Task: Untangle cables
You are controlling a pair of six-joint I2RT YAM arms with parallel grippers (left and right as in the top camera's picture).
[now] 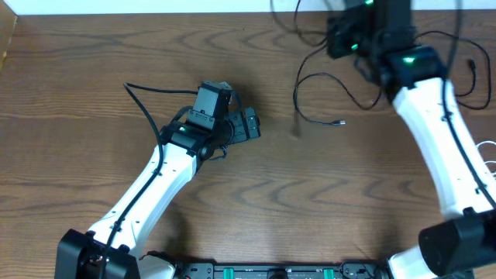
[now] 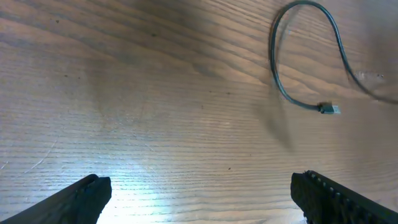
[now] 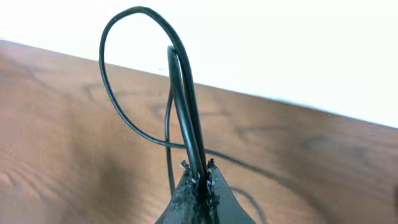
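Table: brown wood-grain table [image 1: 77, 77] that carried everything; a pale wall ran along its far edge.
Right arm: white-and-black arm [image 1: 442, 132] reached from the near right corner to the far right of the table.
Left arm: white-and-black arm [image 1: 147, 194] reached from the near left corner towards the table's middle.
Left pincer: the left pincer [image 2: 202, 190] had its jaws spread wide with nothing between them, over bare wood.
Right pincer: the right pincer [image 3: 200, 180] was clamped tight on a black cable, above the table near the far edge.
Gripped cable: the gripped cable [image 3: 188, 118] rose from the closed tips in two strands, arched over in a loop, and trailed down onto the wood behind.
Lower part: the gripped cable's lower part, thin and black, lay in an open curve on the table between the two arms, apart from the left pincer.
Plug: a small plug [image 2: 329, 109] ended the gripped cable, lying flat on the wood.
White cord: a thin pale line [image 1: 488, 159] at the right edge was possibly the white cord; it was too faint and cropped to confirm.
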